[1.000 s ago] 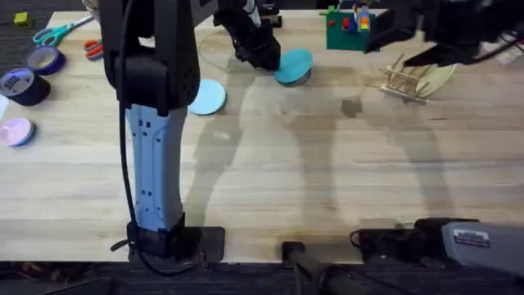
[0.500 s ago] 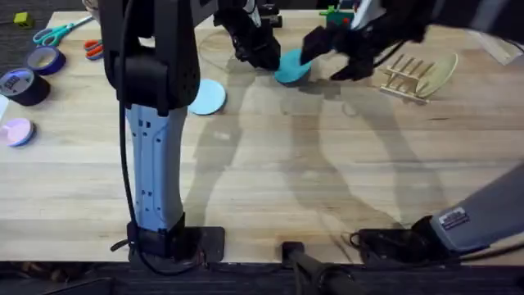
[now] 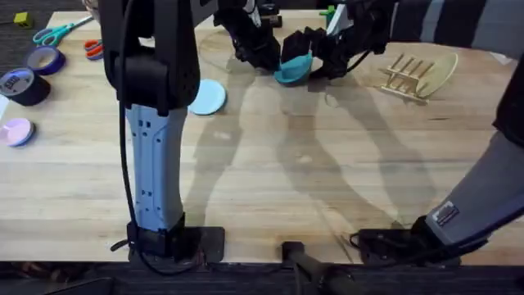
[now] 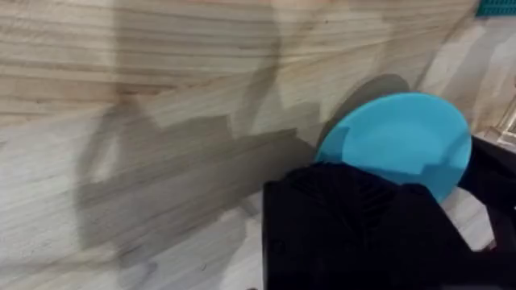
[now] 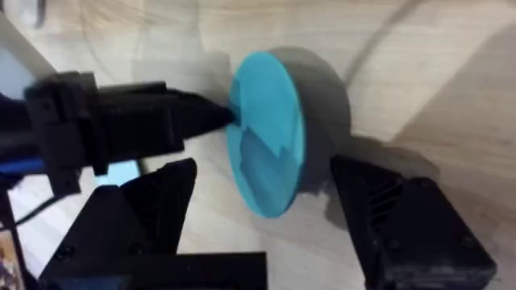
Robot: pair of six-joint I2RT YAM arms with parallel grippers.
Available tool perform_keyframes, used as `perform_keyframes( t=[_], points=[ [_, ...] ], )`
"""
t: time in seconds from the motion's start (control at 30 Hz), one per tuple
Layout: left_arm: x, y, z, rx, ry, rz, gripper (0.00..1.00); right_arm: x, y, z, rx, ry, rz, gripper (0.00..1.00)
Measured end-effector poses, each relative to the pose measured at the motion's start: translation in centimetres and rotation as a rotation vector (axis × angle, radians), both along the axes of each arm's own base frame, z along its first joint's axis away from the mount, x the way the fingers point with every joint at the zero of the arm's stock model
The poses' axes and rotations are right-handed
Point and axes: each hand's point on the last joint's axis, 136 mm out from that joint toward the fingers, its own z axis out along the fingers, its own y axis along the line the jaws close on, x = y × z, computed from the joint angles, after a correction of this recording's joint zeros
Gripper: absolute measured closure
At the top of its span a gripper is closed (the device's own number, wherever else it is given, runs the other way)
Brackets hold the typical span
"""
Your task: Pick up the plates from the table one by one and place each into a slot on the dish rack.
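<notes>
Black jointed left arm (image 3: 155,65) with a pale grey-blue lower link and black cable; grey right arm (image 3: 475,201) bears a small label; black-fingered tools.

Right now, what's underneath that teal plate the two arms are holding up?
Under the raised teal plate lies bare wooden table with the plate's shadow. The left gripper pinches one edge; the table directly behind the plate is hidden.

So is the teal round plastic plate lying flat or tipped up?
Tipped up: the teal round plastic plate stands on edge, pinched at its rim by the left gripper, shadow on the wooden table.
</notes>
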Motion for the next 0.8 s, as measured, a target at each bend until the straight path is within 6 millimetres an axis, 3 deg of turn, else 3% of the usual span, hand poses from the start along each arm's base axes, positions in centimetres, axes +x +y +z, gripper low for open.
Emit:
perform_keyframes(
  t=[0.17,0.27,0.3,0.4,0.43,0.53,0.8],
  points=[
    [0.00,0.00,0.00,0.000,0.000,0.000,0.961,0.75,-0.18,0.20,-0.007,-0.028,-0.021,0.009],
    [-0.01,0.00,-0.02,0.000,0.001,0.000,0.961,0.82,-0.29,0.16,-0.010,-0.025,-0.032,0.067],
    [-0.01,0.00,-0.02,0.000,0.000,0.000,0.961,0.84,-0.32,0.16,-0.012,-0.026,-0.033,0.124],
    [0.00,0.00,0.00,0.000,0.000,0.000,0.961,0.88,-0.38,0.14,-0.012,-0.023,-0.042,0.465],
    [0.00,0.00,0.00,0.000,0.000,0.000,0.961,0.89,-0.41,0.12,-0.013,-0.023,-0.044,0.525],
    [0.00,0.00,0.00,0.000,0.000,0.000,0.961,0.91,-0.44,0.11,-0.014,-0.022,-0.047,0.600],
    [0.01,0.01,0.07,0.002,-0.012,-0.018,0.960,1.22,-0.61,0.53,-0.002,-0.027,-0.056,0.959]
  ],
)
